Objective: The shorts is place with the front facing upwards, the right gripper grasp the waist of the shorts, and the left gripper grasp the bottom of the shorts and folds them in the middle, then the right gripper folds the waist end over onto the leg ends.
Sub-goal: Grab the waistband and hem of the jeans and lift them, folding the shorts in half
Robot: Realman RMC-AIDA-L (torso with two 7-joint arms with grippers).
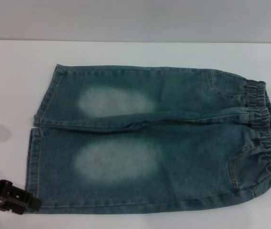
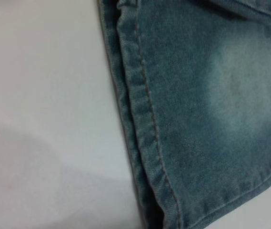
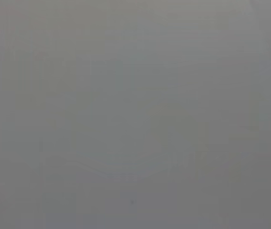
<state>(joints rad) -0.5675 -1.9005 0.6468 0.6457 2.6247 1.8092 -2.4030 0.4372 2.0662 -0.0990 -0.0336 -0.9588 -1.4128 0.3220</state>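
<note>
White table bearing faded blue-green denim shorts laid flat, ruffled elastic waist toward the robot's right, stitched leg hems toward its left; black left gripper at the near hem corner, finger state indiscernible.

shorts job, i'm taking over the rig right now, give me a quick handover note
Left tool: at the near corner of the bottom of the shorts, at the hem; whether it has closed on it cannot be told.
Right tool: not in view; its wrist camera shows only blank grey.
The shorts: flat on the white table, front up, waist to the right, leg hems to the left.
Done: nothing folded.
Left: grasp the waist and hem, fold in the middle, then waist over leg ends.
</note>
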